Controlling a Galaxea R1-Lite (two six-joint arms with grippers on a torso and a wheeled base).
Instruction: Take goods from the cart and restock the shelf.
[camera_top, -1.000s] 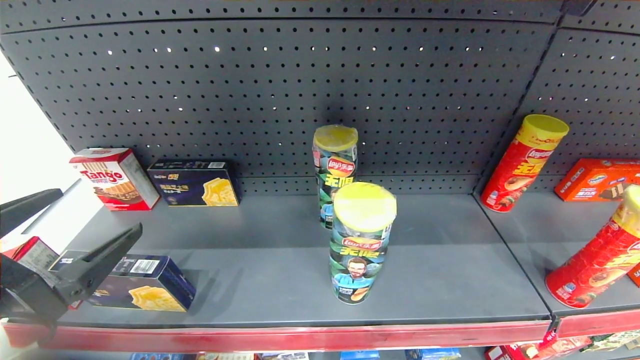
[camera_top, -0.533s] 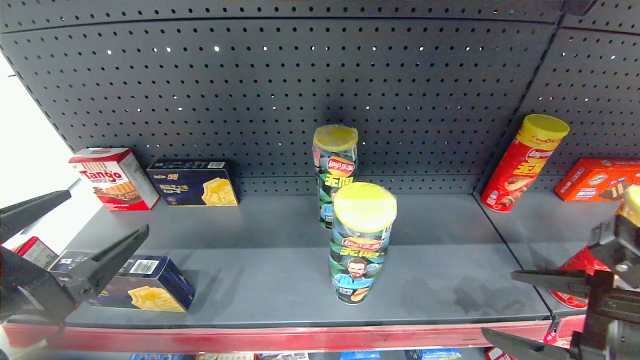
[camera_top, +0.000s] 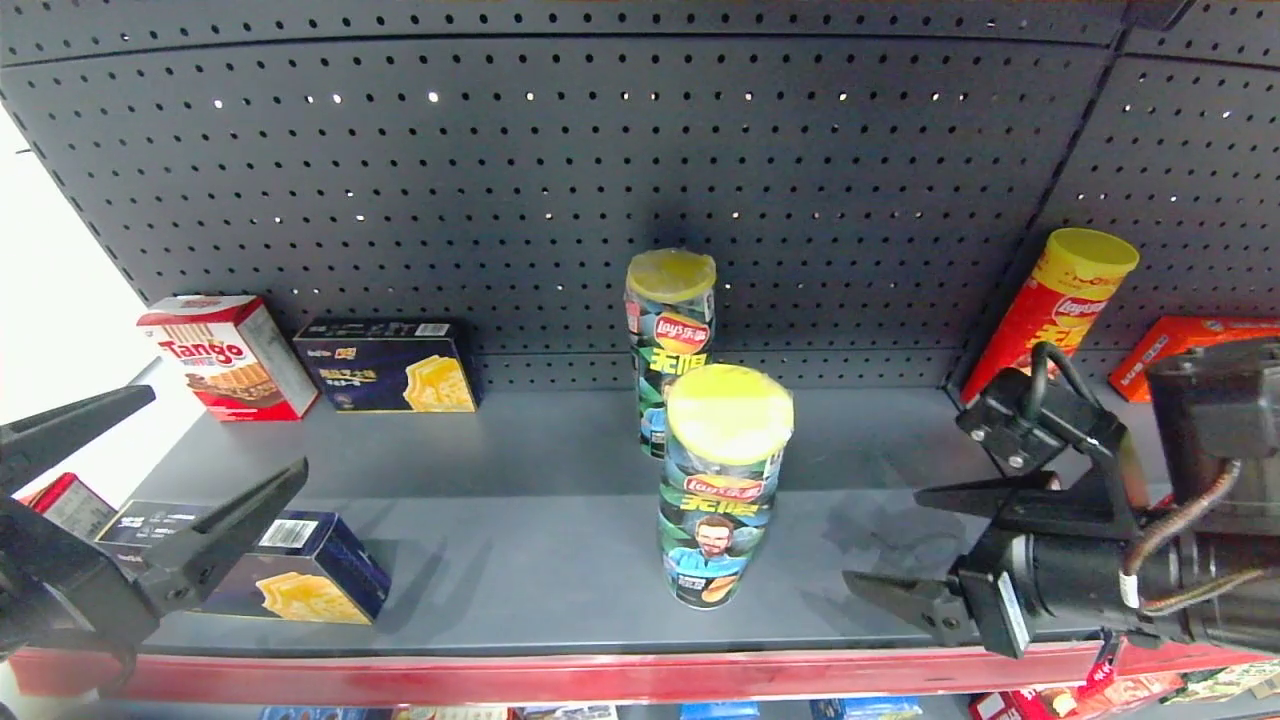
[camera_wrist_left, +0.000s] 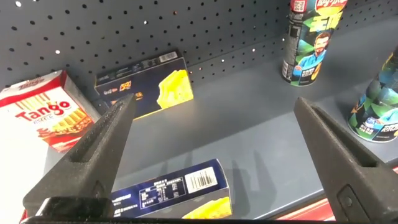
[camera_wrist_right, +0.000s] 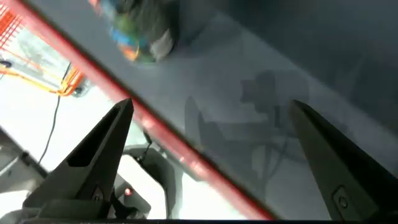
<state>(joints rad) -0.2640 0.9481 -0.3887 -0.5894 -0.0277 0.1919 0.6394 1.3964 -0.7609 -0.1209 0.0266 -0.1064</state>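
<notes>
Front green chip can (camera_top: 725, 490) stands upright on the shelf (camera_top: 560, 500), near the red front lip. Second green chip can (camera_top: 668, 345) stands upright just behind it, close to the pegboard back panel (camera_top: 500, 200).

I read the right gripper (camera_top: 882, 537) as spread wide and holding nothing, over the shelf to the right of the front can, apart from it. Left gripper (camera_top: 228, 430) is likewise wide open and empty, above a dark blue cracker box (camera_top: 290, 570) at the left front.

Behind that: another blue cracker box (camera_top: 390, 365) and a wafer box (camera_top: 225, 355). In the right bay, a red chip can (camera_top: 1050, 310) and an orange box (camera_top: 1190, 335) are partly hidden by the right arm.
</notes>
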